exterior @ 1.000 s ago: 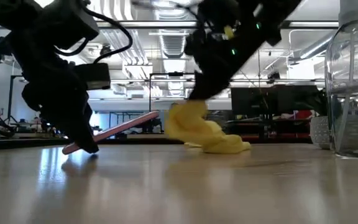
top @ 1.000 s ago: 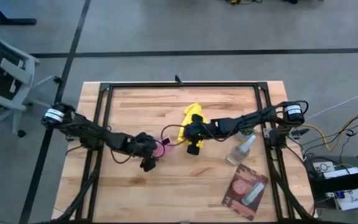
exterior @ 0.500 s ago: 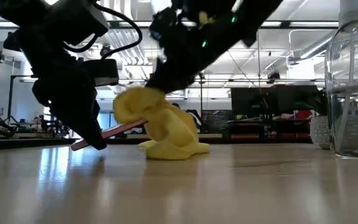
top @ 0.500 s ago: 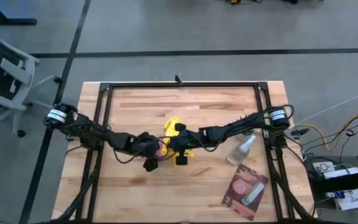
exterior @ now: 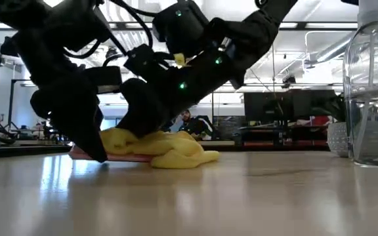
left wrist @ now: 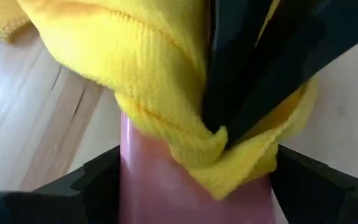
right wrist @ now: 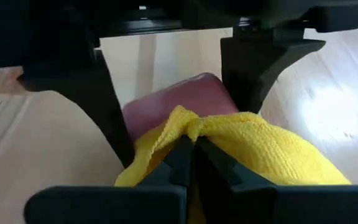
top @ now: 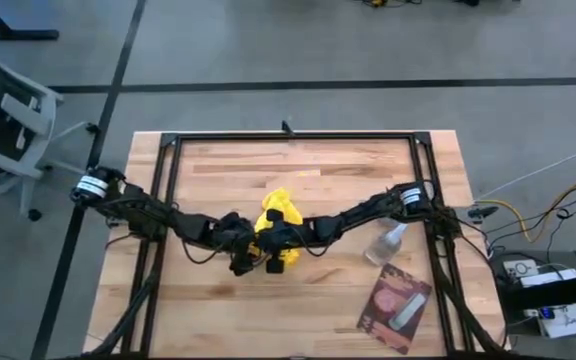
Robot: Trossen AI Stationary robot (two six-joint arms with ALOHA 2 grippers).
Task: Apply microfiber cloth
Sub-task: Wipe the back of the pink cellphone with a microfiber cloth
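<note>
A clear spray bottle [top: 389,243] lies on the wooden table [top: 348,170] well away from both sets of jaws, beside the right arm's elbow, and a pink-and-dark flat packet [top: 397,307] sits further off near the table's corner. Nothing stands between them and the grippers, which meet tip to tip at mid-table.

The left gripper [top: 242,250] has its fingers spread on either side of a flat pink object [left wrist: 166,186], gripping it by the edges, it seems. The microfiber cloth [top: 277,222] lies draped over that pink object's far end, right in front of the left jaws. The right gripper [top: 275,255] has its fingers pressed together, pinching a fold of the cloth between them. The cloth is bunched and low on the table; in the high view its long axis runs away from the grippers toward the table's far edge
</note>
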